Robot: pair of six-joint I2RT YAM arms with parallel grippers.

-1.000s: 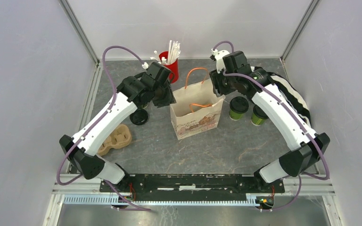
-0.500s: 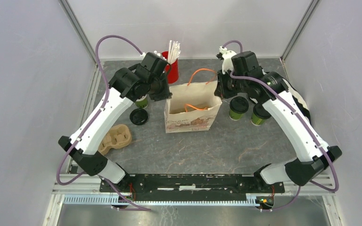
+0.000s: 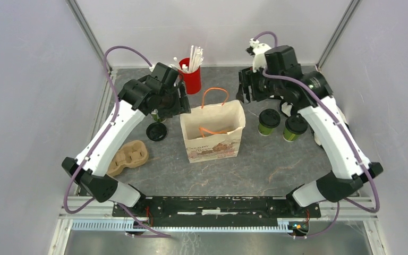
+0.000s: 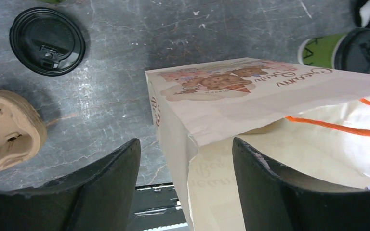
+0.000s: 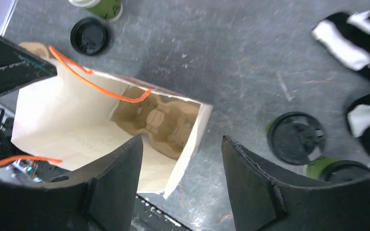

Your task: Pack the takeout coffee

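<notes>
**Left gripper and right gripper both released at the bag, coffee outside it**

We see both grippers with jaws well apart, holding nothing. The left gripper hangs at the left end of the paper bag. In the left wrist view the bag's side wall runs up between its fingers; whether the paper touches either finger we cannot tell. The right gripper sits above the bag's far right corner.

The left capped cup and the right capped cup stand upright on the table, just right of the bag. They are near the right gripper and well apart from the left one.

The bag stands open. The right wrist view looks inside it, where a brown cardboard carrier lies on the bottom. The top view adds a second carrier on the table by the left arm, with a loose black lid near it.
</notes>
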